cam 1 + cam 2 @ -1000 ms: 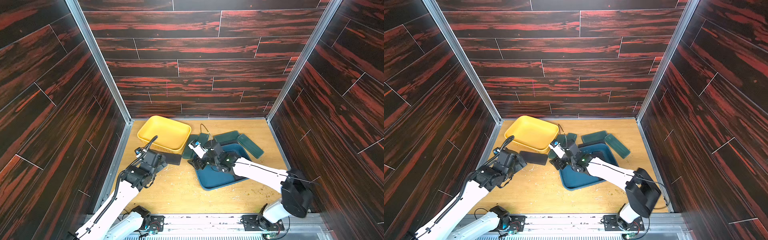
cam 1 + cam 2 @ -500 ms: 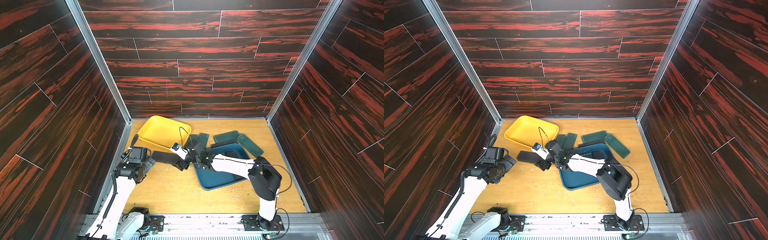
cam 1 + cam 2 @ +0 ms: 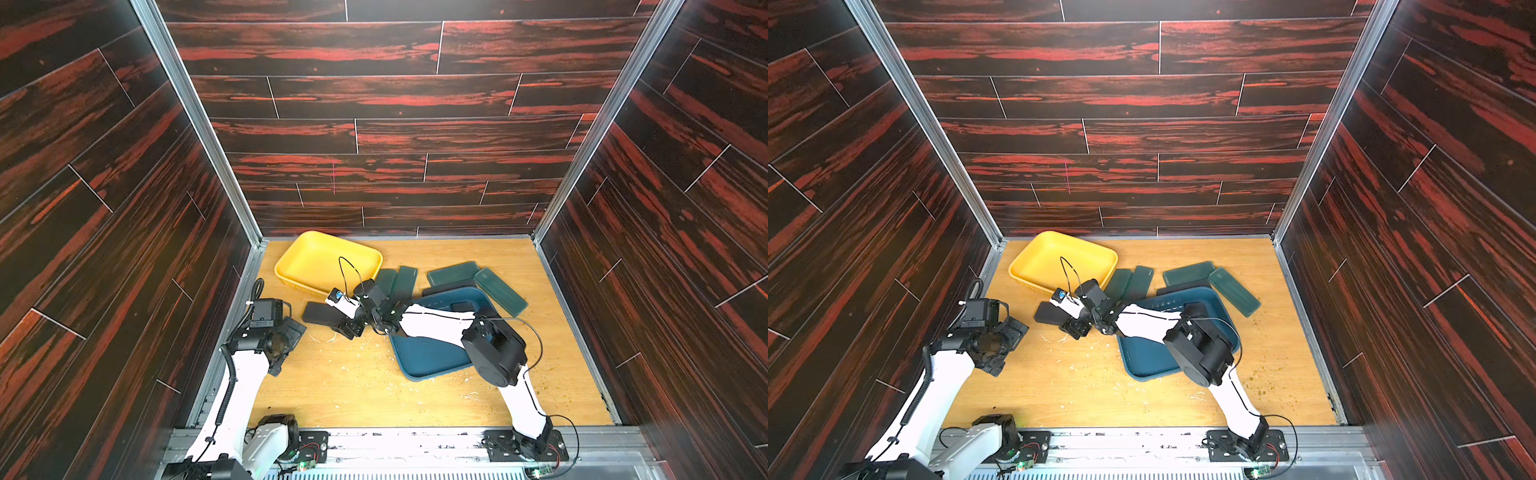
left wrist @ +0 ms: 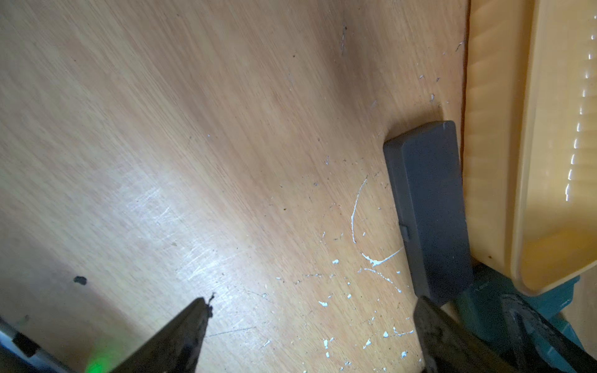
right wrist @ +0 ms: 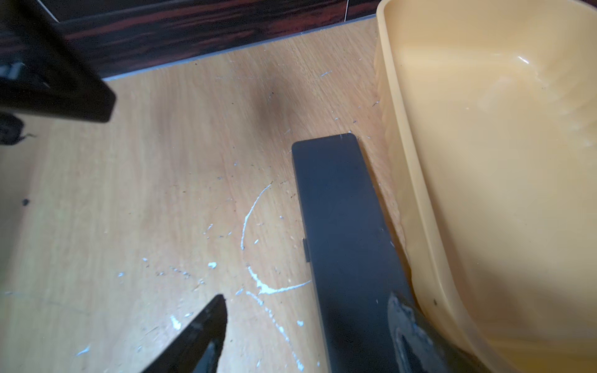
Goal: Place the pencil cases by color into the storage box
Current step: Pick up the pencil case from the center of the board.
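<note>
The right gripper (image 5: 307, 303) has just come across from the blue tray (image 3: 424, 357) and now hangs low over the black case (image 5: 342, 226). Its jaws stand apart. In the right wrist view one finger is over the bare table and the other is over the near end of the case, so it pinches nothing yet.

In both top views the case (image 3: 318, 312) lies flat on the table, just at 6 o'clock of the yellow tray (image 3: 286, 266) and close along its wall. The gripper (image 3: 349, 328) is at the 3 o'clock end of the case.

The left gripper (image 3: 291, 345) was at this case one second ago. It has pulled back to about 8 o'clock of it, spread wide and empty. Its wrist view shows only table between its fingers (image 4: 193, 323).

The case itself has not been moved. So I judge that the pick has passed from the left arm to the right one, and that the grasp is only being lined up.

The yellow tray is empty. Four green cases lie outside the trays, two (image 3: 395, 280) at 3 o'clock of the yellow tray and two (image 3: 453, 272) at 12 to 1 o'clock of the blue tray. The sorting seems near its start.

The tray wall so close to the case may hinder the far finger.
</note>
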Available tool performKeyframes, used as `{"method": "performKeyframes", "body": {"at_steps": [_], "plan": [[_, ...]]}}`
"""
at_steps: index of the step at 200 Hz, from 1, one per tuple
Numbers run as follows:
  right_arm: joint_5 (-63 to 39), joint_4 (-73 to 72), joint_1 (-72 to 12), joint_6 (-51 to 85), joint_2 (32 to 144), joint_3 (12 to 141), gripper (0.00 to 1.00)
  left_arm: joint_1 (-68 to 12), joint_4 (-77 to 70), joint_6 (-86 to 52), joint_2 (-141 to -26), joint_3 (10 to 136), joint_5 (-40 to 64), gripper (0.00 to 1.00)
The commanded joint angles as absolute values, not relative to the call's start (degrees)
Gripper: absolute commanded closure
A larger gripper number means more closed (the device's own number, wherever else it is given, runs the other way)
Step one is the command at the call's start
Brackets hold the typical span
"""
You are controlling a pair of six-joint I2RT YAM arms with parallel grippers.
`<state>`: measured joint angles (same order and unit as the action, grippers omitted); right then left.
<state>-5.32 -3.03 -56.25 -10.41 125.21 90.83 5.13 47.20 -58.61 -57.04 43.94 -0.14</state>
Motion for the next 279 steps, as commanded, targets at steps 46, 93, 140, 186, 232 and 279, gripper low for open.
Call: {"method": "performKeyframes", "body": {"at_steps": [46,93,140,186,232,279], "plan": [[-4.66,2.96,-56.6,-13.98,133.68,98.84,0.21,6.43,45.28,-61.13,-56.99,42.46,4.19,0.0],[-4.97,6.2,-56.21,-14.54,137.59,104.15,0.21,6.61,44.99,-61.26,-57.08,42.52,4.58,0.0],[-5.43,8.09,-54.79,-14.75,139.42,107.4,0.21,6.69,45.57,-61.34,-56.43,42.97,4.42,0.0],[-7.42,11.04,-53.12,-14.89,141.33,110.46,0.21,6.75,46.01,-61.44,-56.09,43.5,4.47,0.0],[-8.09,13.29,-52.56,-15.75,142.75,112.5,0.21,6.77,46.4,-61.44,-55.72,44.12,4.32,0.0],[-7.62,15.61,-52.62,-16.61,144.21,114.49,0.21,6.81,46.44,-61.43,-55.36,44.04,4.34,0.0]]}}
